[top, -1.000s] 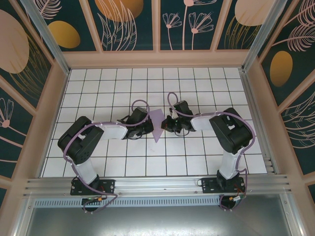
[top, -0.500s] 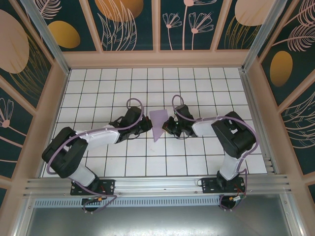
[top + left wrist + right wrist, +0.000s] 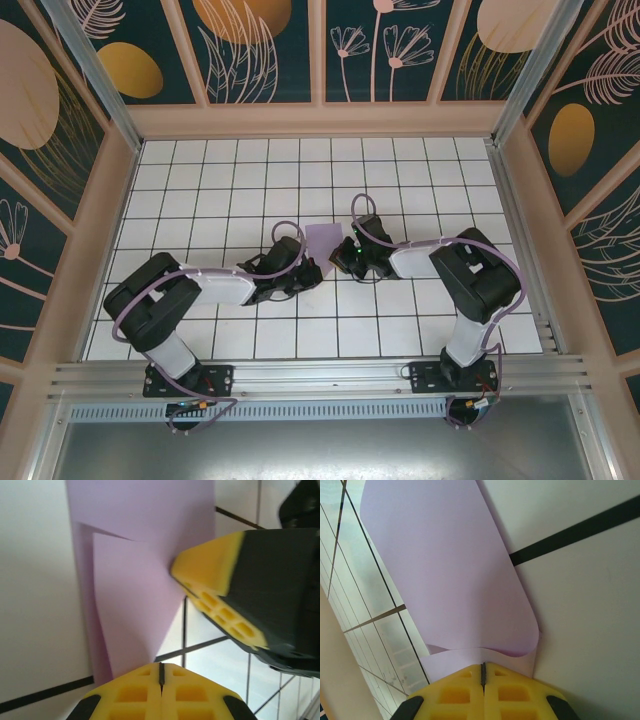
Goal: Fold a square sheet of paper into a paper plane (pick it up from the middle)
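1. Two grippers meet at a sheet of paper (image 3: 322, 241) lying near the middle of the white tiled table (image 3: 200, 170).
2. The sheet is pale purple and partly folded. A pointed flap lies over its lower layer, and another layer curls up in a soft loop on the right side.
3. The left gripper (image 3: 310, 270) sits at the sheet's near corner with its yellow fingers (image 3: 140, 695) pressed together, no gap between them. The flap's point reaches their tips, but whether any paper is pinched cannot be told.
4. The right gripper (image 3: 341, 256) is at the sheet's right edge, its fingers (image 3: 455, 695) likewise closed tight. Its tip touches the paper beside the curled layer.
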You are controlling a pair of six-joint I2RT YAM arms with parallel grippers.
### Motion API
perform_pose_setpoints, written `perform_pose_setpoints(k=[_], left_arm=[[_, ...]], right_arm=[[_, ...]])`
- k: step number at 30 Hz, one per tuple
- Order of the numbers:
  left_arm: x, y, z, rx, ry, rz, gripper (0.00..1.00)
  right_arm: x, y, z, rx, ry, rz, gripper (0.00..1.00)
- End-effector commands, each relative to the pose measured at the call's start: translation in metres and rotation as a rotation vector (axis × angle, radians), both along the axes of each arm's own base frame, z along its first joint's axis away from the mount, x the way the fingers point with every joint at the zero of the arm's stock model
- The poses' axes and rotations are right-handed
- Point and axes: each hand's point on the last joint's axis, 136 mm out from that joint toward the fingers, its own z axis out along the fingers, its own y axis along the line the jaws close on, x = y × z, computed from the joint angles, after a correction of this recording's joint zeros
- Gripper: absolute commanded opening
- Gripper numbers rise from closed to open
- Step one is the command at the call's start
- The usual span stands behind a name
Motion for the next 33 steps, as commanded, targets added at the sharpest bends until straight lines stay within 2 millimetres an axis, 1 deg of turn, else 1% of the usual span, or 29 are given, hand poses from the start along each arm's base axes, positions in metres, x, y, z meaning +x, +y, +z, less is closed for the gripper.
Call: perform_pose_setpoints(k=[1, 6, 10, 16, 18, 20, 22, 26, 30, 33], left_arm=[[0.007, -0.003, 0.003, -0.004, -0.011, 0.026, 0.03], [0.004, 0.001, -0.006, 0.002, 0.012, 0.036, 0.02], [-0.002, 0.004, -0.012, 0.002, 0.032, 0.038, 0.01], [-0.008, 0.012, -0.018, 0.013, 0.048, 0.047, 0.00], [-0.009, 0.014, -0.019, 0.019, 0.048, 0.050, 0.00], [-0.009, 0.014, -0.020, 0.022, 0.048, 0.053, 0.00], [-0.009, 0.014, -0.020, 0.022, 0.049, 0.052, 0.00], [-0.009, 0.018, -0.022, 0.030, 0.051, 0.067, 0.00], [-0.009, 0.022, -0.023, 0.034, 0.055, 0.090, 0.00], [-0.010, 0.024, -0.025, 0.032, 0.062, 0.110, 0.00]], right_arm=[[-0.009, -0.014, -0.017, -0.077, 0.046, -0.031, 0.00], [-0.007, -0.011, -0.015, -0.073, 0.038, -0.016, 0.00], [-0.001, -0.006, -0.005, -0.062, -0.014, 0.027, 0.00], [0.014, 0.009, 0.034, -0.010, -0.189, 0.149, 0.00], [0.015, 0.011, 0.042, -0.003, -0.229, 0.192, 0.00], [0.014, 0.014, 0.050, 0.005, -0.269, 0.240, 0.03], [0.011, 0.013, 0.053, -0.004, -0.294, 0.277, 0.07], [0.003, 0.010, 0.052, -0.008, -0.320, 0.355, 0.11], [-0.010, 0.017, 0.049, 0.024, -0.319, 0.433, 0.12], [-0.020, 0.023, 0.041, 0.019, -0.306, 0.478, 0.11]])
